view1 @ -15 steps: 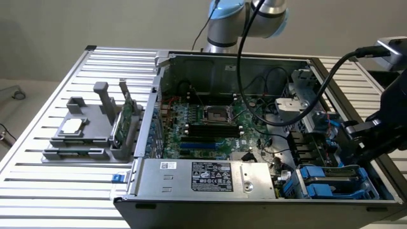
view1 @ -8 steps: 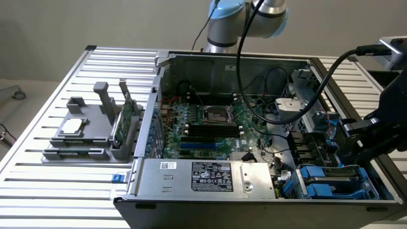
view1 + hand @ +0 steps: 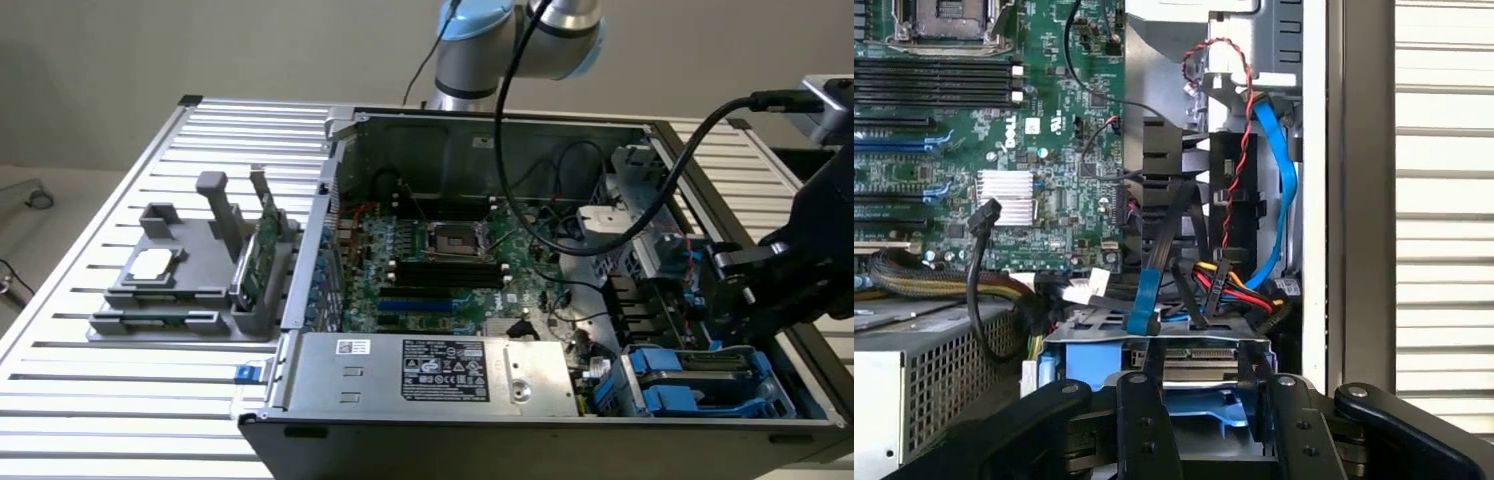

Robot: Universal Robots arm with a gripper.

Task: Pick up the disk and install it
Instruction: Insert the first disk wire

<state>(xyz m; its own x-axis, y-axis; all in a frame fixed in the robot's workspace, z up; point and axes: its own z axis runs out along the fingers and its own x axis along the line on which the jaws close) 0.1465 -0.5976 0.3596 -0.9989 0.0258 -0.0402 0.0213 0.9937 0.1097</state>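
Wrist view shows the gripper (image 3: 1214, 378) with jaws standing part open, poised over the connector end of the disk (image 3: 1199, 365). No grip can be confirmed. The disk lies in its blue frame in the drive bay just beside the power supply (image 3: 427, 375), on the exterior view's right. Judged: pick-up done, placement largely done, full seating unverified.
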